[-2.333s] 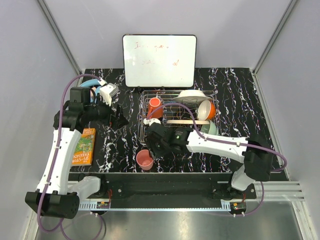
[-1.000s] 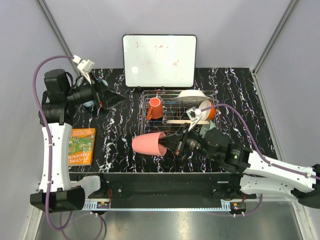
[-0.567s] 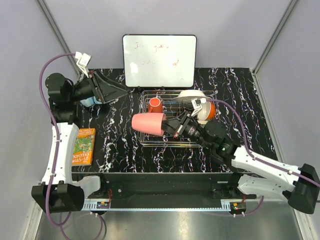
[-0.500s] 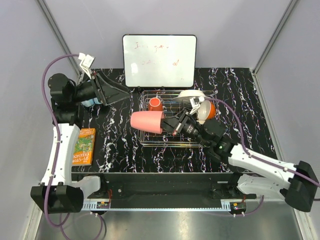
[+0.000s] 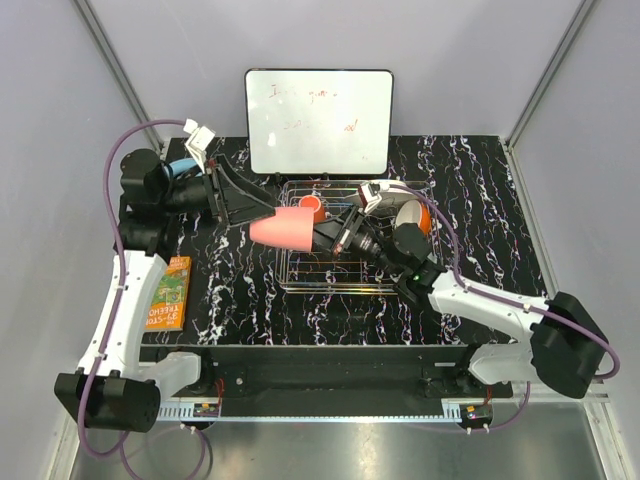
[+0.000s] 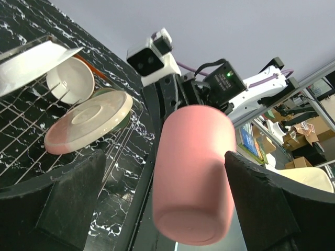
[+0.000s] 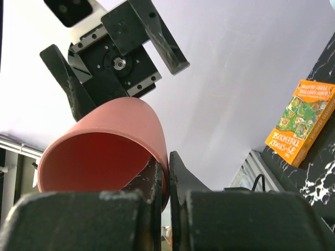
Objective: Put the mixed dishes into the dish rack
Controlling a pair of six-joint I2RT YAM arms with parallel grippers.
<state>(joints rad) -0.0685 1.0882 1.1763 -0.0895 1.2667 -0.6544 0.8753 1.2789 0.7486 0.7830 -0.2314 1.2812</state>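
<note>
The small pink cup (image 5: 283,230) hangs on its side in the air left of the dish rack (image 5: 300,272). My right gripper (image 5: 322,236) is shut on its rim, one finger inside and one outside, as the right wrist view shows (image 7: 167,175) with the cup (image 7: 104,141). My left gripper (image 5: 258,212) is open. In the left wrist view its fingers (image 6: 63,204) stand on either side of the cup's base (image 6: 194,172) without touching it. The rack holds the orange mug (image 5: 312,207), the orange bowl (image 5: 414,218) and plates (image 6: 89,123).
A whiteboard (image 5: 318,120) stands behind the rack. An orange book (image 5: 165,293) lies at the left front of the table. Light-blue headphones (image 5: 180,167) sit at the back left behind my left arm.
My right gripper took the pink cup off the table's front and carried it up and left. My left arm swung right to meet it, its open fingers now flanking the cup's base.
</note>
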